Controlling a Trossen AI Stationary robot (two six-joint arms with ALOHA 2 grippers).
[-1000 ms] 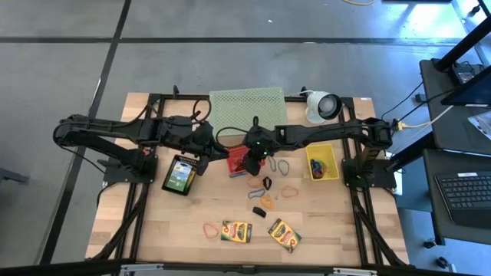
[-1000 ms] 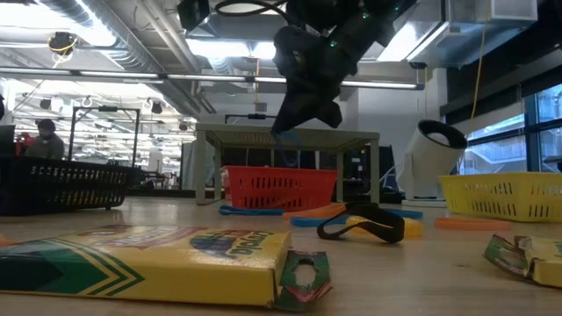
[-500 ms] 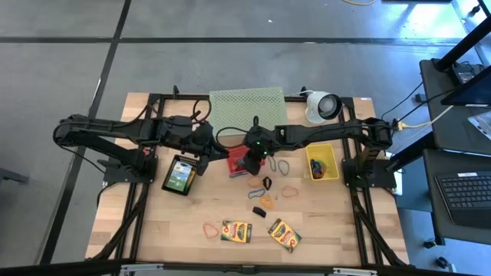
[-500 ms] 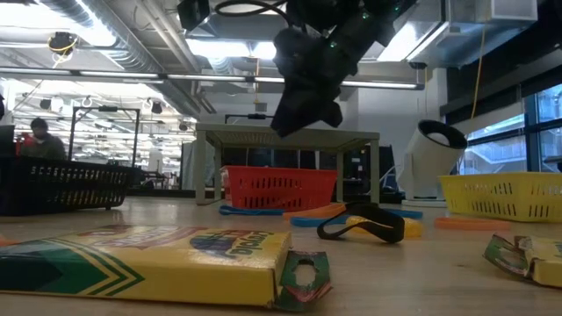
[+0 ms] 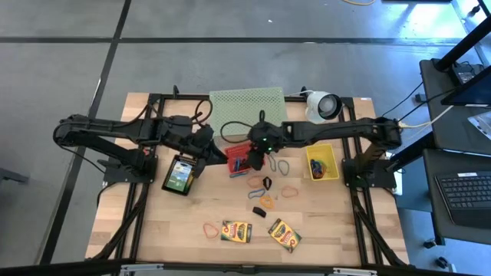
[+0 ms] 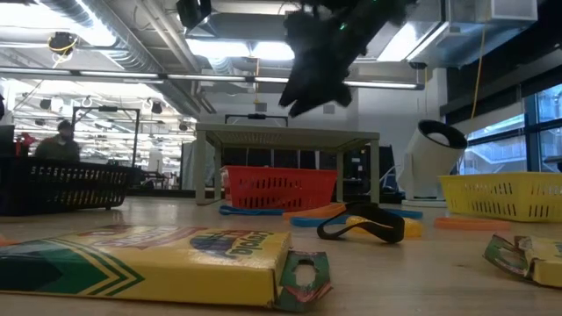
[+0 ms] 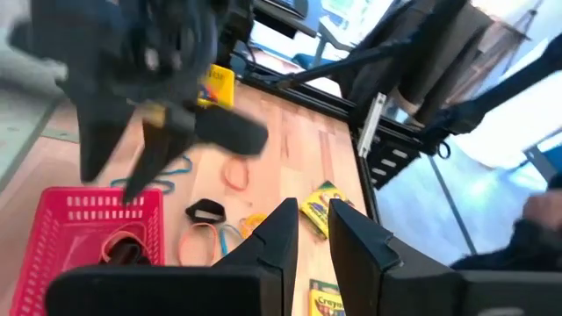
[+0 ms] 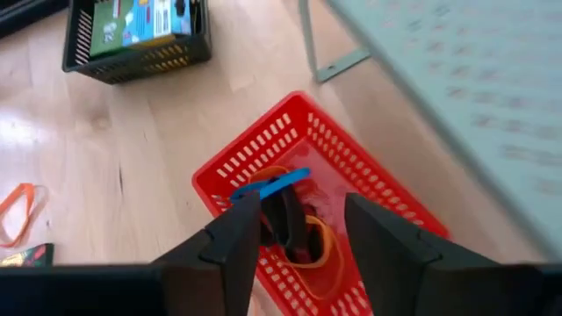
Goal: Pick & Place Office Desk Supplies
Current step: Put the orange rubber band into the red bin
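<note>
The wooden table (image 5: 153,230) carries a pale green mesh stand (image 5: 245,106) at its far edge, with a white lamp-like device (image 5: 324,105) to its right. A black basket (image 5: 180,175) holding a crayon box sits left of centre, and a yellow basket (image 5: 322,162) lies to the right. The red basket (image 8: 316,167) at centre holds a blue rubber band (image 8: 272,185), an orange band and a dark clip. The right gripper (image 8: 294,230) hangs above it, fingers apart and empty. The left gripper (image 7: 309,230) waits beside the black basket, fingers nearly together, holding nothing. Two crayon boxes (image 5: 236,231) lie near the front edge, with loose bands (image 5: 290,192) between them and the baskets.
</note>
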